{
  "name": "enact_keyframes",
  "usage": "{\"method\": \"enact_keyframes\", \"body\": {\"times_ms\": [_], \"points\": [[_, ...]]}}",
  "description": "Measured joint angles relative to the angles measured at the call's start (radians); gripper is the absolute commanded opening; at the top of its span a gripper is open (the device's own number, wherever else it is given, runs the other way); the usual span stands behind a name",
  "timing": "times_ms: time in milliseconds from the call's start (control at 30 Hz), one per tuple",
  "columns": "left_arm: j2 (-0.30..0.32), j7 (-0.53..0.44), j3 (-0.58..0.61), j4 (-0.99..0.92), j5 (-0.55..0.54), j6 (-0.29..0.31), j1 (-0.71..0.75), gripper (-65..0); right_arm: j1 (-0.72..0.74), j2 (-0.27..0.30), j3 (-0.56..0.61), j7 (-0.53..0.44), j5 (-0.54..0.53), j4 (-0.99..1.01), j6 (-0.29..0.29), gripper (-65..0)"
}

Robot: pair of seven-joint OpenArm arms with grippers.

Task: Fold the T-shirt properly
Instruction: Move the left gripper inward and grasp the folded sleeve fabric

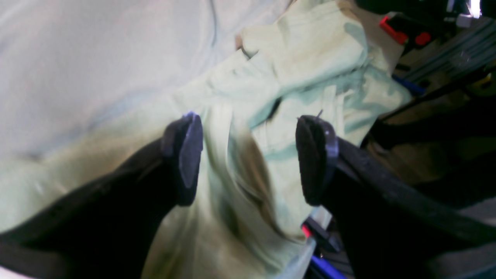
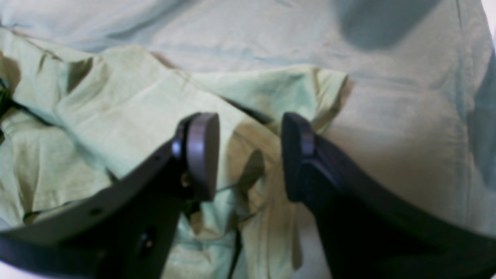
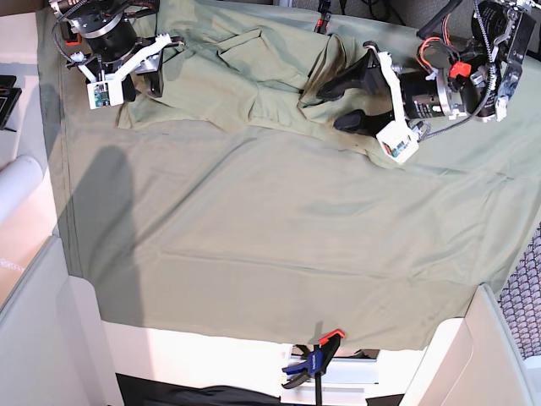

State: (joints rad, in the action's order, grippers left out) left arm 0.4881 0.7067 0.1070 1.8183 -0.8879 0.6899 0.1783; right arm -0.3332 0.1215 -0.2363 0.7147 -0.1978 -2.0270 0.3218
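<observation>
Jaws of both the left gripper point(image 1: 250, 157) and right gripper point(image 2: 250, 155) gape wide, empty, over the crumpled, soft cotton T-shirt point(image 3: 254, 76).

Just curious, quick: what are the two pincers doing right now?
Left pincer: open, straddling the pale sage-green cotton T-shirt, gripping nothing.
Right pincer: open, over the same T-shirt.
</observation>
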Motion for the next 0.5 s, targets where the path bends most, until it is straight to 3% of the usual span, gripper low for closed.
{"method": "enact_keyframes", "body": {"times_ms": [67,100,167,200,267,367,500], "points": [[0.0,0.001,-0.044,0.004,0.001,0.0,-0.005,-28.4,0.0,0.0,0.0,0.0,0.0,0.0,0.0,-38.1],[0.0,0.003,-0.068,0.005,0.005,0.0,-0.005,-35.5,0.0,0.0,0.0,0.0,0.001,0.0,0.0,-38.1],[0.002,0.013,-0.104,0.005,0.01,0.0,-0.004,-58.6,0.0,0.0,0.0,0.0,0.004,0.0,0.0,-38.1],[0.003,0.028,-0.114,0.005,0.012,-0.001,-0.004,-65.0,0.0,0.0,0.0,0.0,0.01,0.0,0.0,-38.1],[0.005,0.03,-0.117,0.005,0.042,-0.001,-0.003,-65.0,0.0,0.0,0.0,0.0,0.044,0.0,-0.001,-38.1],[-0.005,0.01,-0.106,-0.011,0.127,-0.001,-0.001,-65.0,0.0,0.0,-0.018,0.011,0.061,0.0,-0.058,-38.3],[-0.042,-0.119,-0.084,-0.125,0.287,0.002,-0.004,-65.0,0.0,0.0,-0.096,0.051,0.052,0.0,-0.079,-38.3]]}}
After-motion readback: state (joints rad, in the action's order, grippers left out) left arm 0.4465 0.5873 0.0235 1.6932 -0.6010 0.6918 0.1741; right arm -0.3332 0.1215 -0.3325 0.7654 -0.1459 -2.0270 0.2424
